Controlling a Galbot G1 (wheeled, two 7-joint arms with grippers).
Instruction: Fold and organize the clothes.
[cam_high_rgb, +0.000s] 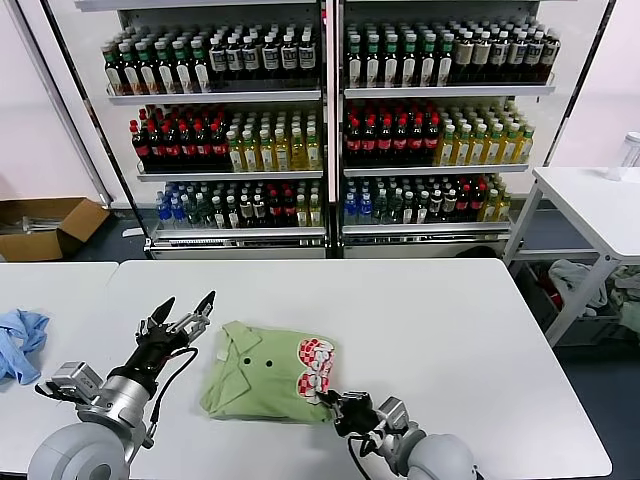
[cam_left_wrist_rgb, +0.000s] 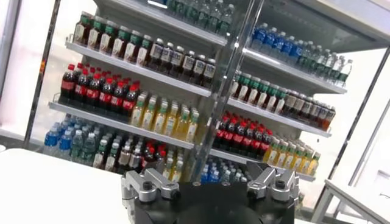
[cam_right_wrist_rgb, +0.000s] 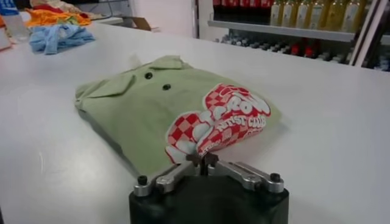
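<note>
The clothes (cam_high_rgb: 270, 370), one light green polo shirt, lie folded on the white table (cam_high_rgb: 450, 330), collar and dark buttons up and the red-and-white logo toward the right. In the right wrist view the shirt (cam_right_wrist_rgb: 152, 103) fills the middle. My right gripper (cam_high_rgb: 336, 404) sits at its near edge by the logo. That gripper (cam_right_wrist_rgb: 202, 159) is closing, its fingertips pinching the puckered cloth edge. My left gripper (cam_high_rgb: 187, 302) hangs open just left of the collar, above the table, holding nothing.
A light blue cloth (cam_high_rgb: 20, 342) lies at the table's left edge, also seen in the right wrist view as the blue cloth (cam_right_wrist_rgb: 58, 36). Drink coolers (cam_high_rgb: 325, 120) stand behind. A cardboard box (cam_high_rgb: 45, 228) sits far left, a side table (cam_high_rgb: 590, 200) right.
</note>
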